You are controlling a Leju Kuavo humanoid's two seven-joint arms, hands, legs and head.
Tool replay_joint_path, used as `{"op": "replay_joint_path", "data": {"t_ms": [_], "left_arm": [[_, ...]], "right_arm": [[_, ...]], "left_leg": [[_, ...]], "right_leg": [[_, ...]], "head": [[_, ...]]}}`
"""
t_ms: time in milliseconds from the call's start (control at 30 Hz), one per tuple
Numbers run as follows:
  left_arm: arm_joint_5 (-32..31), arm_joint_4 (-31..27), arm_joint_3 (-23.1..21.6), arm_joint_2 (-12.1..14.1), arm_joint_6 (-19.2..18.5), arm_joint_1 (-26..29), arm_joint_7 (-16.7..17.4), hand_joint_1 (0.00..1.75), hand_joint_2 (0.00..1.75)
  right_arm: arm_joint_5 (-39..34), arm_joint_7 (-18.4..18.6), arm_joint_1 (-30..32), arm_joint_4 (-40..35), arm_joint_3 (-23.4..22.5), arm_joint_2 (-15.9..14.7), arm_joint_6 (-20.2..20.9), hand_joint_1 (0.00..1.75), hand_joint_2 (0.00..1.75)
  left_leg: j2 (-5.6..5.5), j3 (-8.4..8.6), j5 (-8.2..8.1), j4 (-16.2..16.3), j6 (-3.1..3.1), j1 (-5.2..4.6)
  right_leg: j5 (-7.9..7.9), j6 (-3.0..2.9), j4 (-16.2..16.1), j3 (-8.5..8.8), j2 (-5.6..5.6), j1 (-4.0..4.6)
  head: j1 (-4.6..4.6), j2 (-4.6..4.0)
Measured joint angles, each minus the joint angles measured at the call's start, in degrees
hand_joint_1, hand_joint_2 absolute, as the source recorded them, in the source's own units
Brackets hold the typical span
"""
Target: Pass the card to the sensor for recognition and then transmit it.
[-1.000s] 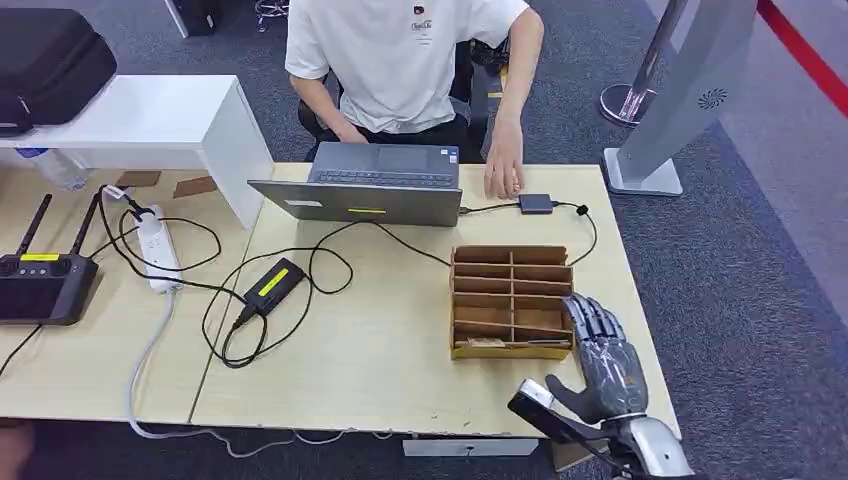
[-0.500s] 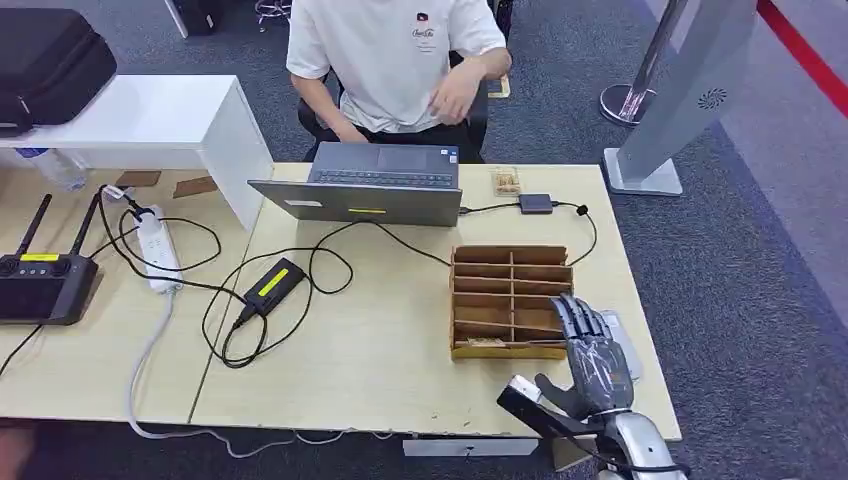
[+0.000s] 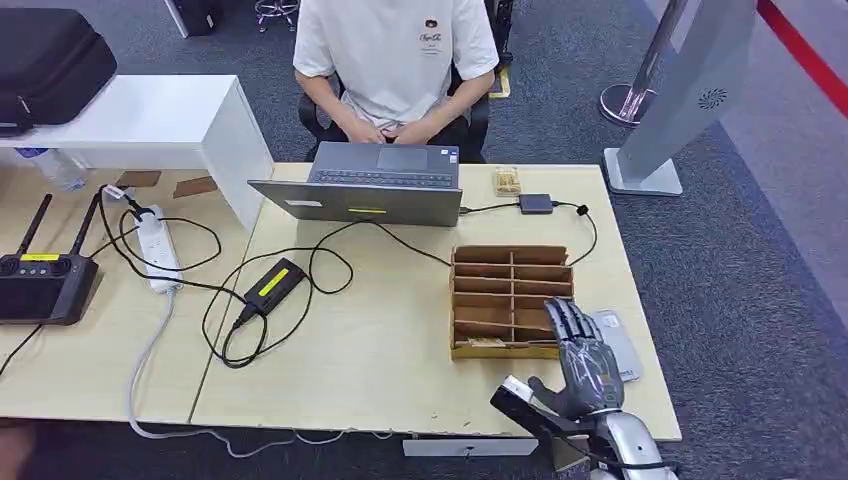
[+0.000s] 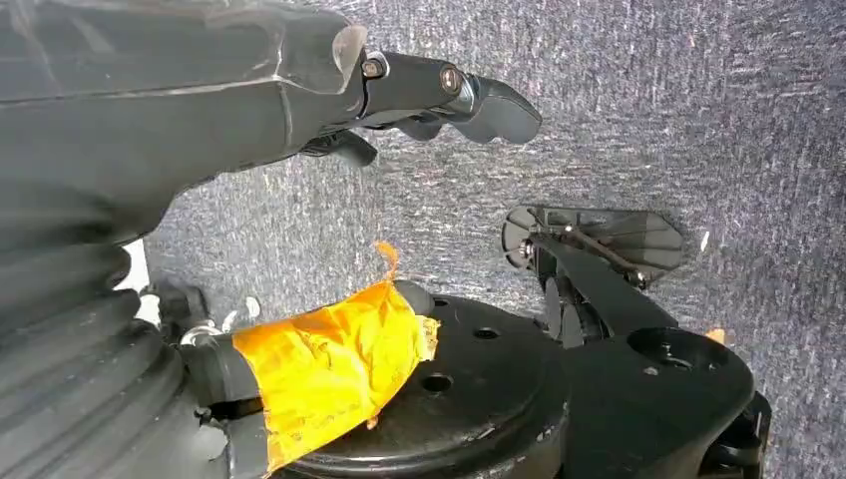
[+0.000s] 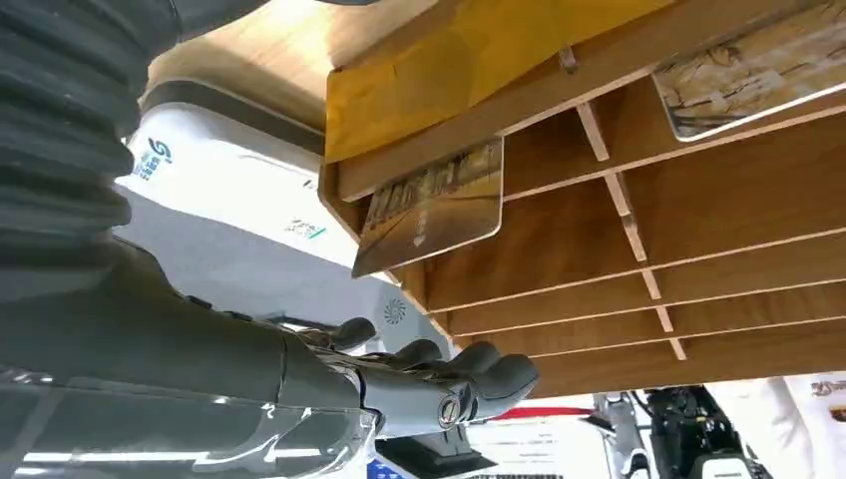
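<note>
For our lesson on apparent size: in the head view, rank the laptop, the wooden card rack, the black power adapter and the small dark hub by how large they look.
Largest to smallest:
1. laptop
2. wooden card rack
3. black power adapter
4. small dark hub
The hub lies farther from the camera, but the gap is plain.

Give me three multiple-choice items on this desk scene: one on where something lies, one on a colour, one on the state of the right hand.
1. Where does the white sensor lie?
A. right of the wooden rack
B. on the laptop
C. by the power strip

2. What colour is the label on the power adapter?
A. red
B. yellow
C. blue

3. How is the right hand?
A. holding a card
B. closed in a fist
C. open, holding nothing

Answers: 1 A, the sensor rests on the table at the rack's right side, partly behind the hand. 2 B, a yellow strip shows on the black adapter. 3 C, its fingers are spread over the rack's near corner with nothing in them.
</note>
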Motion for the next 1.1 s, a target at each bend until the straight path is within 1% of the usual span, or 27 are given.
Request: {"op": "replay_joint_path", "data": {"t_ms": [400,1100], "left_arm": [[0.0,0.0,-0.8,0.2,-0.3,0.0,0.1,0.00,1.75],[0.5,0.0,-0.9,0.4,-0.7,0.1,0.1,0.00,1.75]], "right_arm": [[0.0,0.1,-0.2,0.7,0.0,0.2,-0.3,0.00,1.75],[0.5,0.7,-0.2,1.1,0.0,0.2,-2.1,0.00,1.75]], "left_leg": [[0.00,0.00,0.00,0.0,0.00,0.00],[0.00,0.00,0.00,0.0,0.00,0.00]], "right_leg": [[0.00,0.00,0.0,0.00,0.00,0.00],[0.00,0.00,0.0,-0.01,0.00,0.00]], "head": [[0.00,0.00],[0.00,0.00]]}}
